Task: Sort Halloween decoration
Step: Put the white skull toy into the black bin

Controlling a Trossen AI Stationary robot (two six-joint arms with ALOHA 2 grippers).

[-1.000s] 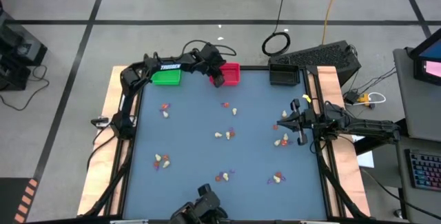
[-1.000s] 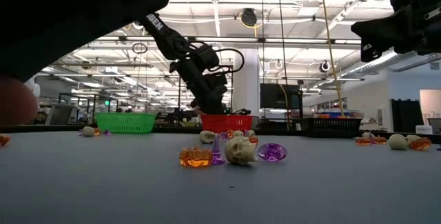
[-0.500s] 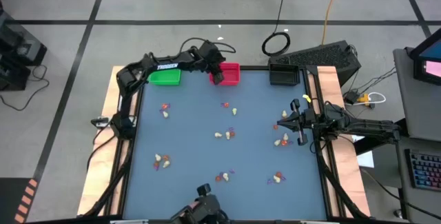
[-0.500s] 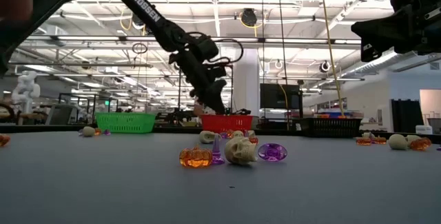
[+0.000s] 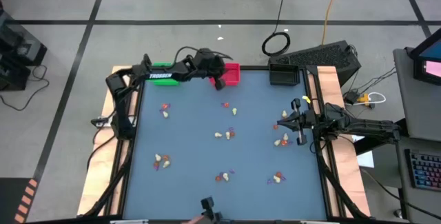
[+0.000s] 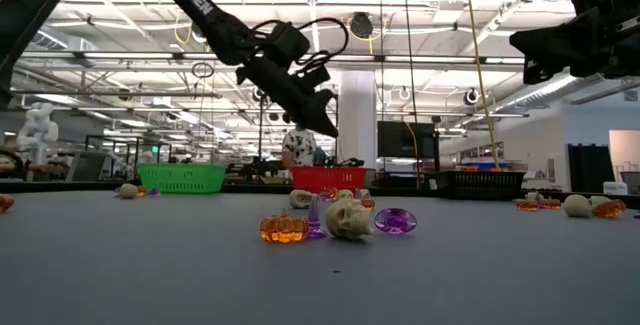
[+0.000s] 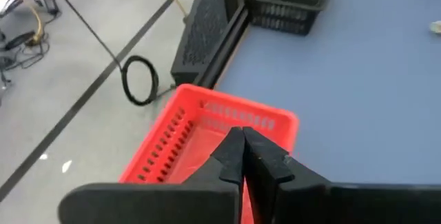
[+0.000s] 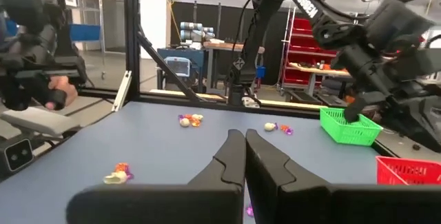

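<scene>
- While it hangs above the red tray [image 5: 231, 73] near the top middle of the high view, the left gripper [image 5: 219, 83] has its fingers pressed together with nothing visible between them — the left wrist view shows the closed tips [image 7: 242, 156] over the tray's near rim.
- From there the Halloween trinkets [image 5: 226, 134] lie lower in the high view, scattered over the blue table [image 5: 193, 148] in small clusters; the closest pair [image 5: 229, 107] sits just below the gripper, so the next reach would run down the frame, away from the trays.
- The left arm looks nearer to that pair and to the cluster [image 5: 165, 108] at left; the right-hand clusters [image 5: 282, 140] lie just beside the right gripper [image 5: 298, 123].
- The right gripper waits at the table's right edge, fingers shut and empty.
- Each trinket is too small to give a long axis.
- Against a second ago, the left fingers have gone from half open to shut, and the gripper has lifted higher over the red tray in the low view; the green tray [image 5: 160, 78] is now more covered by the arm. The right arm has not moved.
</scene>
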